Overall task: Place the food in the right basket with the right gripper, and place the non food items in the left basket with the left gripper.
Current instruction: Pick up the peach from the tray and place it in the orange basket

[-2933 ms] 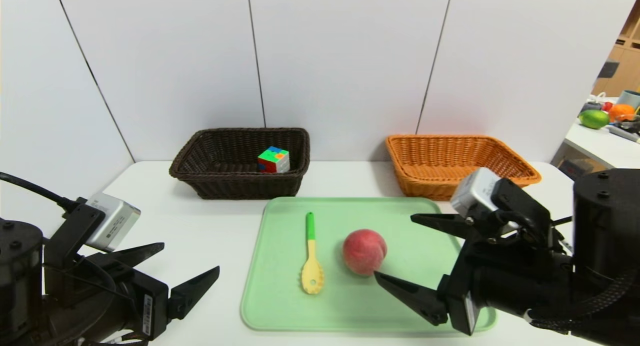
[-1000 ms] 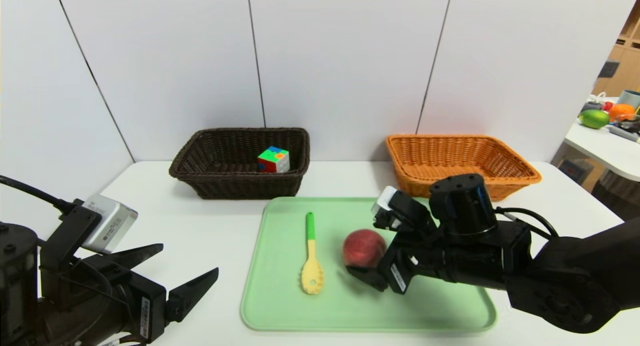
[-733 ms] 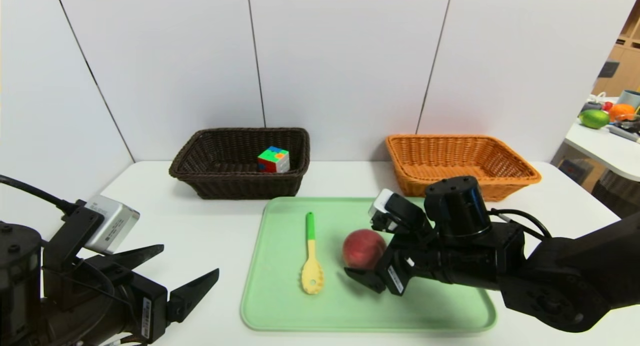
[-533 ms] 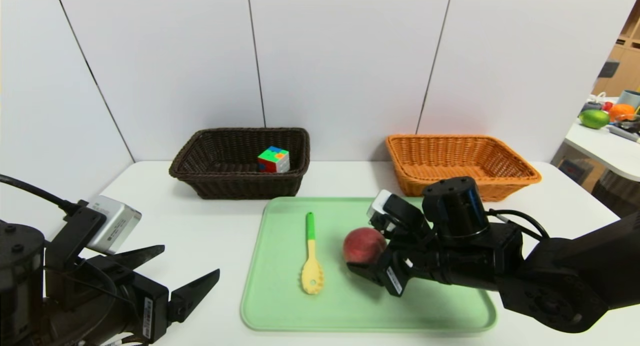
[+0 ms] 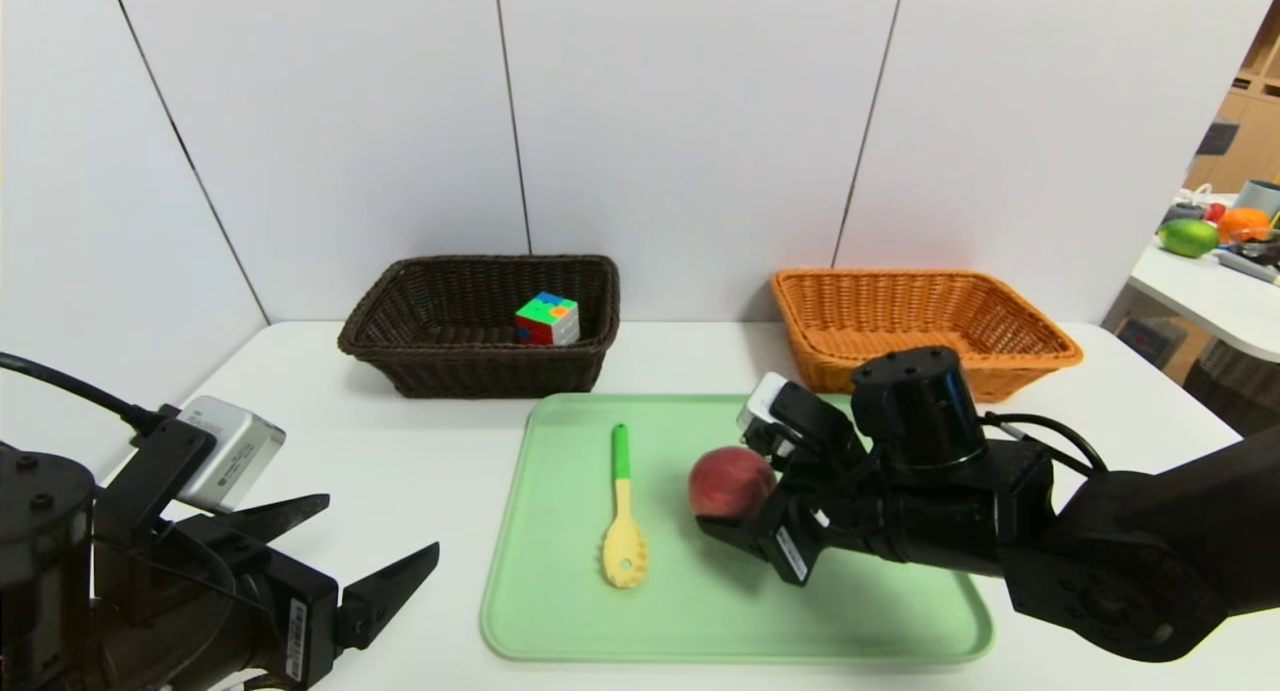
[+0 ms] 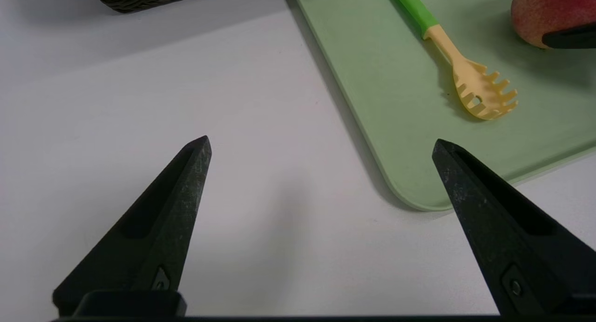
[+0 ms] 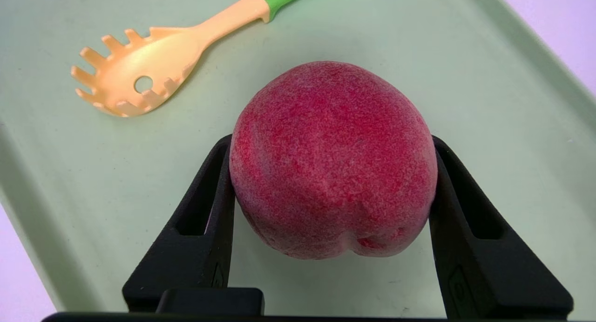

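Observation:
A red peach (image 5: 730, 479) (image 7: 333, 159) hangs just above the green tray (image 5: 560, 621), and my right gripper (image 5: 745, 511) (image 7: 331, 147) is shut on it with one finger pressed to each side. A pasta spoon (image 5: 623, 511) (image 7: 153, 63) (image 6: 461, 65) with a green handle and a yellow head lies on the tray left of the peach. The brown left basket (image 5: 400, 366) holds a colourful puzzle cube (image 5: 547, 319). The orange right basket (image 5: 1040, 346) looks empty. My left gripper (image 5: 385, 541) (image 6: 321, 142) stands open over the bare table at the near left.
The white table (image 5: 400, 451) (image 6: 233, 103) meets panel walls behind the baskets. At the far right a side table (image 5: 1200, 291) carries fruit and small things.
My right gripper came in from the near right, closed round the peach and has lifted it slightly off the tray. The left arm has barely moved.

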Tool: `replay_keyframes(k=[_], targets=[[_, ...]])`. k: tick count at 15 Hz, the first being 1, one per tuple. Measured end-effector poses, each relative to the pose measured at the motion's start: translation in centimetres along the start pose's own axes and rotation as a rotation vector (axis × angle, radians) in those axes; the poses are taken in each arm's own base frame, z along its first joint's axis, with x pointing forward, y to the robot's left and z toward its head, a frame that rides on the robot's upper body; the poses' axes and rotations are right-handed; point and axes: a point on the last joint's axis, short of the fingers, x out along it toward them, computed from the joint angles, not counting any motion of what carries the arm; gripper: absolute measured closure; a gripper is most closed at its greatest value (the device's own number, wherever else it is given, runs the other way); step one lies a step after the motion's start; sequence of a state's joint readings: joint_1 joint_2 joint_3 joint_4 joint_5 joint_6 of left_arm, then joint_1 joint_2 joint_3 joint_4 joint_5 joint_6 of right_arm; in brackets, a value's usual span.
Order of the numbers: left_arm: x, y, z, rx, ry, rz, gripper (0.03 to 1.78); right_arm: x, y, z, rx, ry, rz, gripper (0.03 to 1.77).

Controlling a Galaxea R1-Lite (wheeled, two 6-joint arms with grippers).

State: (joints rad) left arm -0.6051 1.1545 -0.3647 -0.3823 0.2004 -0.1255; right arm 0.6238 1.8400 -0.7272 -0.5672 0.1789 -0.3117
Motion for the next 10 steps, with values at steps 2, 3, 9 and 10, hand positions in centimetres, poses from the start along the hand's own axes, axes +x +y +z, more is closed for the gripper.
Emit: replay_keyframes(k=[2, 3, 9, 10], targets=[[0.0, 0.0, 0.0, -0.001, 0.001, 0.0, 0.12, -1.0, -0.3, 1.1, -0.031, -0.044, -0.024, 0.67], [0.0, 0.0, 0.0, 0.0, 0.001, -0.001, 0.12, -1.7, -0.6, 1.9, -0.041, -0.075, -0.042, 0.67], [0.0, 0.0, 0.0, -0.001, 0.0, 0.0, 0.12, -7.9, -2.2, 7.6, -0.102, -0.244, -0.207, 0.67], [0.0, 0.0, 0.0, -0.001, 0.001, 0.0, 0.12, -8.9, -2.8, 8.5, -0.105, -0.278, -0.254, 0.67]])
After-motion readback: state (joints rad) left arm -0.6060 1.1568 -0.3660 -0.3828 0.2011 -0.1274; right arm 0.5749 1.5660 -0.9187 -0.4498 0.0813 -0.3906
